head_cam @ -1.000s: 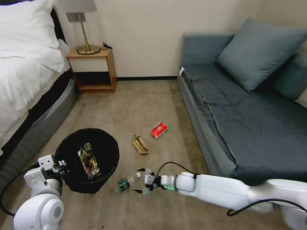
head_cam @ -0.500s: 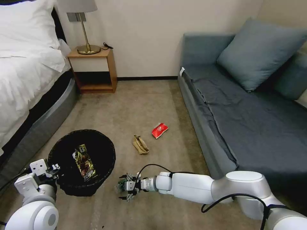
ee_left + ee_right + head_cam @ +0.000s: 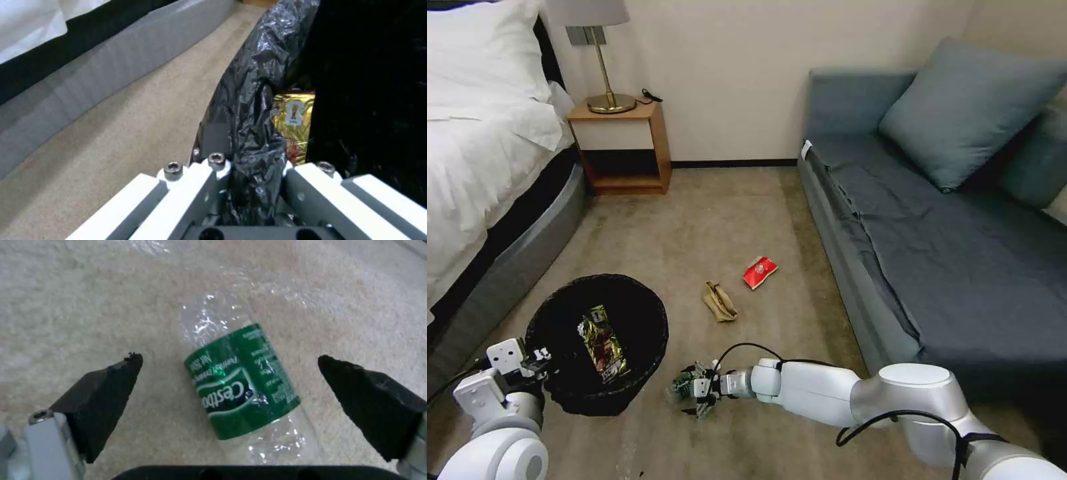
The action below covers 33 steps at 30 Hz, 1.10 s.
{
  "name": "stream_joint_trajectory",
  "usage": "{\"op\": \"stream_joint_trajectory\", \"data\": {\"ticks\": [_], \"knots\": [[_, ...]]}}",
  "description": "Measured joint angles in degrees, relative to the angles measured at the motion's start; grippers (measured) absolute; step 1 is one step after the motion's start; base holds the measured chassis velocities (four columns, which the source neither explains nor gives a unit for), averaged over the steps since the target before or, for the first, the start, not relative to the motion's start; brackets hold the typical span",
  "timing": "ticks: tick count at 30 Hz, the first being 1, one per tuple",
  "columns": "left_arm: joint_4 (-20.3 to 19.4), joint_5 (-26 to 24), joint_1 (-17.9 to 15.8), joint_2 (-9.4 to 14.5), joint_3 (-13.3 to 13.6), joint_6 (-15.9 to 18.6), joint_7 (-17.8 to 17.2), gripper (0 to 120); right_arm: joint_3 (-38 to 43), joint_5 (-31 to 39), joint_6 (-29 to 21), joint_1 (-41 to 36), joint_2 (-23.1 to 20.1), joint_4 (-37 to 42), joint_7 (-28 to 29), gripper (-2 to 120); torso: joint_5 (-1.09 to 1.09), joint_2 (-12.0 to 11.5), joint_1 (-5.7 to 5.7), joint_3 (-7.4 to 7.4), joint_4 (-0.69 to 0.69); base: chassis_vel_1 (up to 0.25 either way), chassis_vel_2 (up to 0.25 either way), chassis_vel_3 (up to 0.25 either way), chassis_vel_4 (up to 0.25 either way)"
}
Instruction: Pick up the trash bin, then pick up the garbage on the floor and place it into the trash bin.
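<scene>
Right hand (image 3: 694,399) low over the carpet (image 3: 727,220), arm stretched across from the robot's right. Its black fingertips (image 3: 104,396) stand spread wide, one on each side of the clear bottle (image 3: 242,386), neither touching it. Bottle lies on its side on the carpet, green label up, just beside the trash bin (image 3: 647,373).

Left hand (image 3: 537,355) at the near rim of the trash bin, closed on the rim. In the left wrist view the white fingers (image 3: 195,186) pinch a fold of the black liner (image 3: 253,133) between them. Cannot tell whether the bin's base is touching the carpet.

Inside the bin: gold-brown snack wrapper (image 3: 602,343), lying flat against the liner, also seen past the pinched fold in the left wrist view.

Still on the carpet, farther out toward the sofa (image 3: 960,267):
- crumpled tan paper bag (image 3: 719,302), well apart from the bin;
- red packet (image 3: 759,272), near the paper bag, on its sofa side, close to the sofa's front edge.

Bed (image 3: 474,147) along the robot's left; nightstand (image 3: 620,143) with a lamp (image 3: 602,60) against the far wall.
</scene>
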Motion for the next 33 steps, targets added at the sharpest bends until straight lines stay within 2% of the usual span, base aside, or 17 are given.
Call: {"op": "stream_joint_trajectory", "data": {"ticks": [10, 12, 14, 17, 18, 22, 23, 25, 27, 29, 33], "knots": [[0.2, 0.0, -0.1, 0.2, 0.1, -0.2, 0.0, 2, 1.6, -0.9, -0.1, -0.9, 2.0, -5.1, -2.0, 97, 0.0, 0.0, 0.0, 0.0, 0.0, 0.0, 0.0, 0.0, 0.0], [0.4, 0.0, -0.2, 0.3, 0.2, -0.2, 0.0, 2, 1.8, -0.9, -0.2, -1.0, 2.0, -5.2, -2.2, 87, 0.0, 0.0, 0.0, 0.0, 0.0, 0.0, 0.0, 0.0, 0.0], [0.4, 0.0, -0.2, 0.3, 0.2, -0.2, 0.0, 2, 1.8, -0.8, -0.2, -1.0, 1.9, -5.2, -2.3, 83, 0.0, 0.0, 0.0, 0.0, 0.0, 0.0, 0.0, 0.0, 0.0], [0.5, 0.0, -0.3, 0.3, 0.2, -0.3, 0.0, 2, 1.9, -0.7, -0.3, -1.2, 1.9, -5.2, -2.5, 68, 0.0, 0.0, 0.0, 0.0, 0.0, 0.0, 0.0, 0.0, 0.0], [0.5, 0.0, -0.3, 0.3, 0.2, -0.3, 0.0, 2, 1.9, -0.7, -0.3, -1.2, 1.9, -5.2, -2.5, 68, 0.0, 0.0, 0.0, 0.0, 0.0, 0.0, 0.0, 0.0, 0.0], [0.7, 0.0, -0.2, 0.3, 0.3, -0.4, 0.0, 2, 2.0, -0.6, -0.3, -1.4, 1.9, -5.2, -2.6, 51, 0.0, 0.0, 0.0, 0.0, 0.0, 0.0, 0.0, 0.0, 0.0], [0.7, 0.0, -0.2, 0.3, 0.3, -0.4, 0.0, 2, 2.0, -0.6, -0.3, -1.4, 1.9, -5.2, -2.6, 51, 0.0, 0.0, 0.0, 0.0, 0.0, 0.0, 0.0, 0.0, 0.0], [0.7, 0.0, -0.2, 0.3, 0.3, -0.4, 0.0, 2, 2.0, -0.6, -0.3, -1.4, 1.7, -5.0, -2.7, 40, 0.0, 0.0, 0.0, 0.0, 0.0, 0.0, 0.0, 0.0, 0.0], [0.7, 0.0, -0.2, 0.3, 0.3, -0.5, 0.0, 2, 2.1, -0.6, -0.3, -1.4, 1.6, -4.9, -2.8, 39, 0.0, 0.0, 0.0, 0.0, 0.0, 0.0, 0.0, 0.0, 0.0], [0.8, 0.0, -0.2, 0.2, 0.3, -0.5, 0.0, 2, 2.1, -0.5, -0.4, -1.4, 0.8, -3.9, -2.8, 28, 0.01, 0.0, 0.0, 0.0, 0.0, 0.0, 0.0, 0.0, 0.0], [1.1, 0.0, -0.2, 0.3, 0.0, -0.5, 0.0, 2, 2.1, 0.1, -1.4, -0.7, -2.1, -0.2, -2.7, 20, 0.01, 0.0, 0.0, 0.0, 0.01, 0.0, 0.0, 0.0, 0.0]]}}
